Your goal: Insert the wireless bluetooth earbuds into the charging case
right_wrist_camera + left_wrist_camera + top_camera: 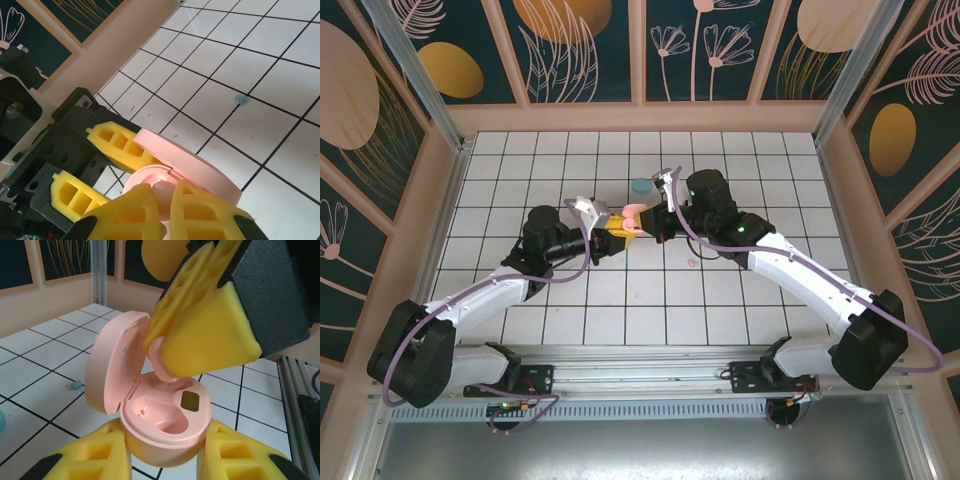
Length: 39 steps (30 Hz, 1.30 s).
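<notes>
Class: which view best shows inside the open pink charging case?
Left wrist: the pink charging case opens towards it, wells visible. Right wrist shows mainly the lid from outside; top external, a small distant pink patch.

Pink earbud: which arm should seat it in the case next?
Right. The right gripper is shut on the pink earbud, over the open pink case. The left gripper is shut on that case, so it should probably just hold.
</notes>
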Each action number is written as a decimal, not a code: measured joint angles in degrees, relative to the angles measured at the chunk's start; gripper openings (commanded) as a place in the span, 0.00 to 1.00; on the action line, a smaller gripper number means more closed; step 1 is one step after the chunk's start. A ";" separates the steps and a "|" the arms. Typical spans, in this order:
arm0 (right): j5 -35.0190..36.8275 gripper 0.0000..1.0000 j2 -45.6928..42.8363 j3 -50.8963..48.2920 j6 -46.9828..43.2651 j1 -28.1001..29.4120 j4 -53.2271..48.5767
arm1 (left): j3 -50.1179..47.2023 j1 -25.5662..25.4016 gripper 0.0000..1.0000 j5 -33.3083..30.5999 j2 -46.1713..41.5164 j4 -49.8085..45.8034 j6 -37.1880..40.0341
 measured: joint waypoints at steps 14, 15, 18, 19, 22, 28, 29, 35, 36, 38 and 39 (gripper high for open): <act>2.21 0.00 -0.55 -0.04 0.00 0.00 -2.40 | 0.00 0.00 0.14 -0.02 0.00 0.00 -0.02; 2.21 0.00 -0.55 -0.04 0.11 0.02 -2.45 | 0.00 0.00 0.14 -0.04 0.00 0.00 -0.02; 2.19 0.00 -0.55 -0.04 0.17 0.02 -2.58 | 0.00 0.00 0.14 -0.07 0.00 0.00 -0.02; 2.16 0.00 -0.55 -0.04 0.20 0.00 -2.62 | 0.00 0.00 0.14 -0.07 0.00 -0.02 -0.02; 1.97 0.00 -0.55 -0.04 0.59 0.00 -2.67 | 0.02 0.00 0.13 -0.07 0.00 -0.02 -0.02; 1.51 0.00 -0.55 -0.02 2.75 0.00 -3.04 | 0.11 0.00 0.13 -0.55 0.00 0.00 -0.26; 1.42 0.00 -0.55 -0.02 3.06 0.02 -3.08 | 0.11 0.00 0.13 -0.76 0.02 0.02 -0.48; 1.38 0.00 -0.55 -0.02 4.57 0.00 -3.08 | 0.13 0.00 0.13 -1.14 0.17 0.52 -1.49; 1.38 0.00 -0.55 -0.02 4.72 0.00 -3.04 | 0.13 0.00 0.13 -1.14 0.22 0.63 -1.55; 1.40 0.00 -0.55 -0.02 4.98 0.00 -2.99 | 0.13 0.00 0.13 -1.14 0.26 0.83 -1.79; 1.49 0.00 -0.52 -0.02 5.14 0.00 -2.99 | 0.13 0.00 0.13 -1.14 0.26 0.85 -1.97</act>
